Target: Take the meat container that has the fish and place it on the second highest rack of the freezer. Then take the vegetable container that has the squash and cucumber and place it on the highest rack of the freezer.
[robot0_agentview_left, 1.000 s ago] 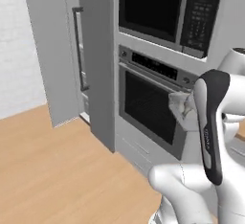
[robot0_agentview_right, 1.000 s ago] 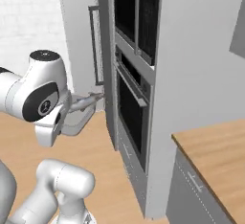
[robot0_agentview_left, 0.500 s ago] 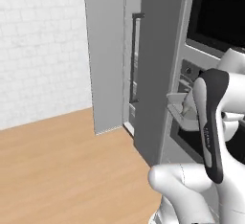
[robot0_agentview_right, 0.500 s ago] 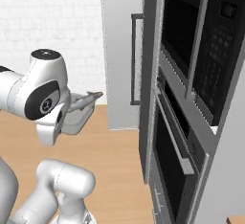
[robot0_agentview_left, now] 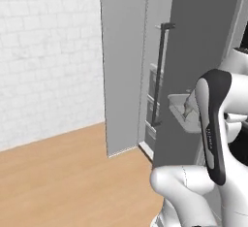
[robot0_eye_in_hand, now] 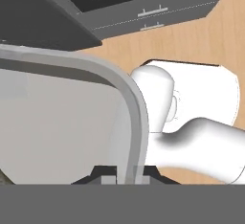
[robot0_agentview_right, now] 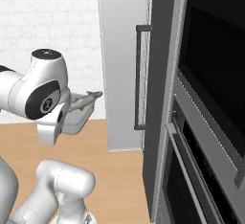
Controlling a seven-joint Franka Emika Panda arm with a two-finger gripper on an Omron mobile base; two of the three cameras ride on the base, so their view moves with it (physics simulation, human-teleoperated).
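The arm is standing folded close to the base, with the hand pointing down at about mid height. The gripper (robot0_eye_in_hand: 125, 173) is clamping on the rim of the tray (robot0_eye_in_hand: 62, 122); in the hand view the two tips are sitting tight at both sides of the grey rim. The tray is hanging level in the air in front of the arm, and the fish (robot0_agentview_right: 86, 100) is lying in it, its slim body reaching over the far edge. Below it is the wood floor (robot0_agentview_left: 63, 177). Farther on, the freezer door w/ long black handle (robot0_agentview_right: 139, 77) is standing open. Next to it is the oven (robot0_agentview_right: 206, 137). Behind is a white brick wall (robot0_agentview_left: 48, 56).
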